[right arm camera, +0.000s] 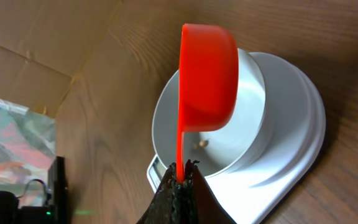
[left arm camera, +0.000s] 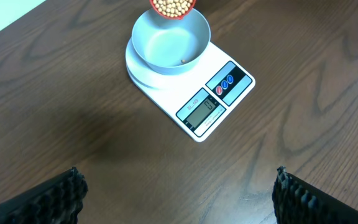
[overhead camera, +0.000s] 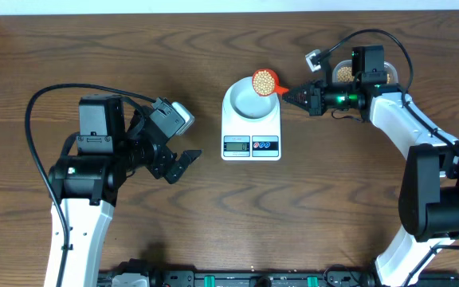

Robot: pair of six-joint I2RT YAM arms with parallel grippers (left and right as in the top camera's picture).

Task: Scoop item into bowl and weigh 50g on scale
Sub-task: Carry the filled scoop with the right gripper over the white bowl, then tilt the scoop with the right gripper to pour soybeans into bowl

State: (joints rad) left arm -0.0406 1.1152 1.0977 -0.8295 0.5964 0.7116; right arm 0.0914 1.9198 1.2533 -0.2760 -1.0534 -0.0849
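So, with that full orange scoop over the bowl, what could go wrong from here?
1. The orange plastic scoop sits near the rim of the pale blue bowl, not its middle; tipping may drop tan beans onto the white digital scale.
2. The scoop is full, so one pour could overshoot.
3. The right gripper pinches only the thin handle's end; it might twist.

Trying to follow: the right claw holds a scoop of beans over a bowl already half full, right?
Not half full: the left wrist view shows the bowl nearly empty, one bean inside. The right claw does hold the scoop over it.
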